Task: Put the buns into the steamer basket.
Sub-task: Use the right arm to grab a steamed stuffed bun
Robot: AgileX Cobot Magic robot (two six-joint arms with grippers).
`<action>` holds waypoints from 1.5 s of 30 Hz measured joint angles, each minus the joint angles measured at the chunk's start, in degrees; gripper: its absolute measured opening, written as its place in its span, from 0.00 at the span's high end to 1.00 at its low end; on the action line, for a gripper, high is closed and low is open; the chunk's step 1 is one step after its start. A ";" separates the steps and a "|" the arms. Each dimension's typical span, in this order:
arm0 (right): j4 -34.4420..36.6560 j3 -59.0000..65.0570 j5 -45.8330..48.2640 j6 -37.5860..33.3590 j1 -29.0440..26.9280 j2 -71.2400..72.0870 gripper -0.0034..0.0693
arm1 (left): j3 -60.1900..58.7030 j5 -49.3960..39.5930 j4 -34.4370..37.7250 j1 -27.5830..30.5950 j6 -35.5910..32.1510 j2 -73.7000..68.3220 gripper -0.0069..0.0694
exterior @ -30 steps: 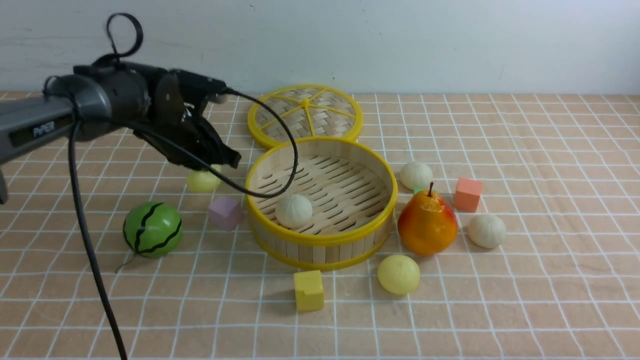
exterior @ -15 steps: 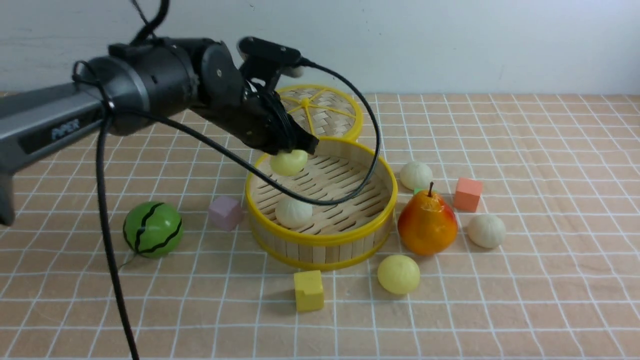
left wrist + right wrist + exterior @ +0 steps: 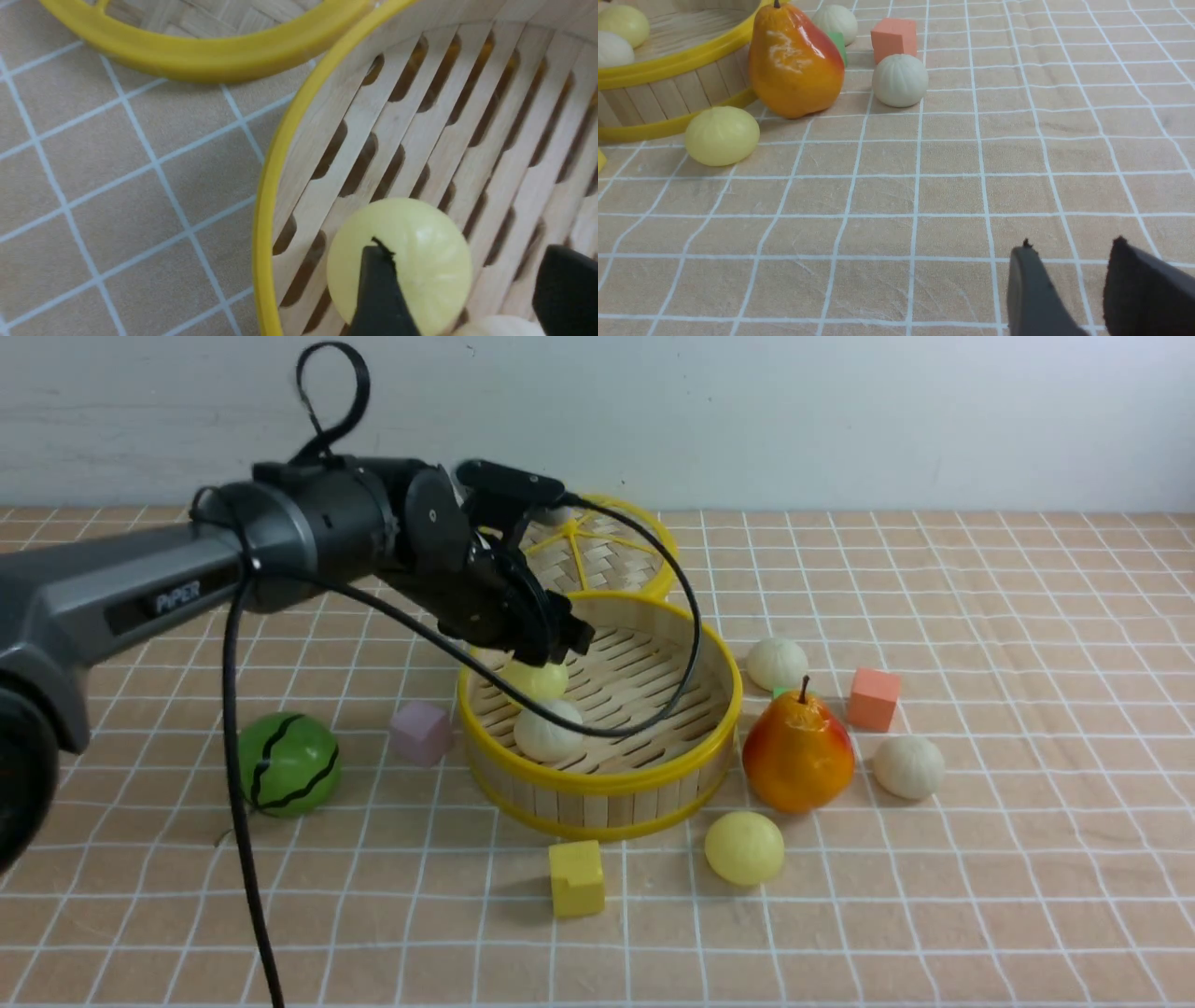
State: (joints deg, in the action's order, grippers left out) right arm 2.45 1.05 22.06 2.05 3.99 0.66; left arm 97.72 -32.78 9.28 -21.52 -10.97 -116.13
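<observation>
A round, deep bamboo-slat steamer basket (image 3: pixel 597 782) with yellow rims stands upright. Inside, by its left wall, lie a pale yellow bun (image 3: pixel 539 679) and an off-white pleated bun (image 3: pixel 548 731), side by side. Outside, to its right, lie a far off-white bun (image 3: pixel 777 663), a near off-white bun (image 3: pixel 908 766) and a second yellow bun (image 3: pixel 744 847).

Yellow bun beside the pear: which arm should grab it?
Probably the right. The pale yellow round bun lies right of the bamboo steamer basket, on the open right gripper side; the left gripper hangs over the basket.
</observation>
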 joint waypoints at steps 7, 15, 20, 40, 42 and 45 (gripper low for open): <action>0.00 0.00 0.00 0.00 0.00 0.00 0.62 | -1.95 -10.21 0.00 0.00 6.30 21.25 0.65; 0.00 0.00 0.00 0.00 0.00 0.00 0.62 | -27.86 -3.01 0.00 0.00 7.54 50.64 0.93; 0.00 0.00 0.00 0.00 0.00 0.00 0.62 | -51.43 8.10 0.39 0.00 10.97 72.39 0.93; 0.00 0.00 0.00 0.00 0.00 0.00 0.62 | -96.94 30.69 3.65 0.00 15.10 116.74 0.93; 0.00 0.00 0.00 0.00 0.00 0.00 0.62 | -98.57 29.55 3.65 0.00 15.10 116.74 0.93; 0.00 0.00 0.00 0.00 0.00 0.00 0.62 | -99.23 26.74 3.65 0.00 15.10 116.74 0.93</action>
State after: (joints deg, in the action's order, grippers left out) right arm 2.45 1.05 22.06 2.05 3.99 0.66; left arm -1.51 -6.04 12.93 -21.52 4.13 0.61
